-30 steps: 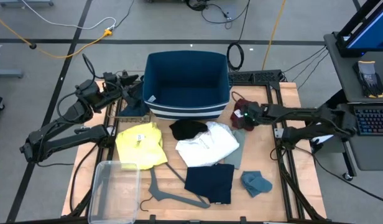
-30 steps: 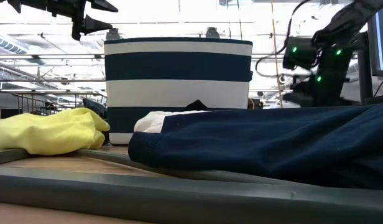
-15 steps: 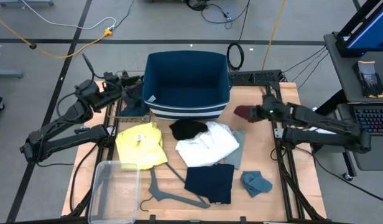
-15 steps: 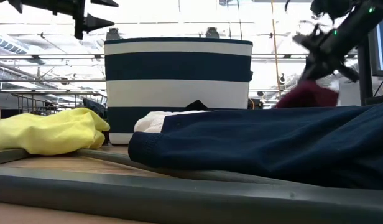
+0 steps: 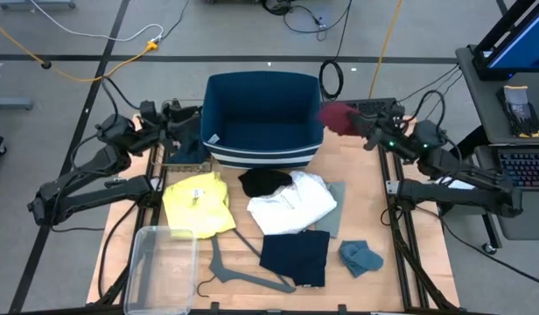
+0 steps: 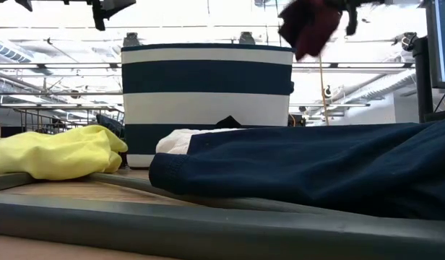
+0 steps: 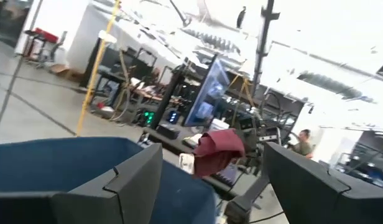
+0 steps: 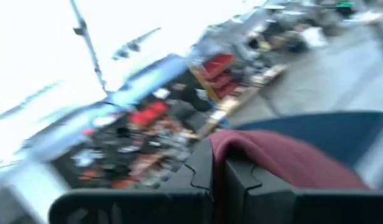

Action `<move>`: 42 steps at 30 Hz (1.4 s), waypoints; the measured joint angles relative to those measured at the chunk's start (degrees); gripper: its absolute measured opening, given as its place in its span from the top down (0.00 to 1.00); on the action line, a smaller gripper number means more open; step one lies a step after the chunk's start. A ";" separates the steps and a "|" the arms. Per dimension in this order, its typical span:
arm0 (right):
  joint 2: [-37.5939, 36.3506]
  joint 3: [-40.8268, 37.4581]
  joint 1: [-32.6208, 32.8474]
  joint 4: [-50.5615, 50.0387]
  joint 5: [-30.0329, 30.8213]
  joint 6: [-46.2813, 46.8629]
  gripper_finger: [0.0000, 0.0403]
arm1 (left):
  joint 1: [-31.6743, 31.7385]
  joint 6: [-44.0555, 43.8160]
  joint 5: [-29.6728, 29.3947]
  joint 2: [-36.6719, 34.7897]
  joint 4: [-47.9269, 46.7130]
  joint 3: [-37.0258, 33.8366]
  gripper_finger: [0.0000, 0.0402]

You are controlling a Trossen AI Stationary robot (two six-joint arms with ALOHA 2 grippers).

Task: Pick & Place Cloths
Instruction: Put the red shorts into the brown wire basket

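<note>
The right gripper (image 5: 355,122), fingers pinched together on a bunched soft maroon cloth (image 5: 337,116), holds it above the table just right of the navy-and-white striped fabric bin (image 5: 263,153). It hangs limp and looks light, so a pinch on any gathered fold should hold. The left gripper (image 5: 175,122), fingers spread and empty, waits left of the bin.
</note>
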 joint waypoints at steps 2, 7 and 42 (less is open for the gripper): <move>2.00 0.00 0.00 4.93 -3.82 0.90 1.00 | -1.12 0.00 -0.01 0.06 0.98 0.00 0.29; 9.01 0.00 0.02 16.13 -11.80 4.94 1.00 | -4.62 -0.63 0.01 1.86 4.11 0.00 0.29; 45.39 29.29 10.19 19.41 -23.96 2.20 1.00 | -23.54 14.94 -7.71 24.04 31.13 0.07 0.29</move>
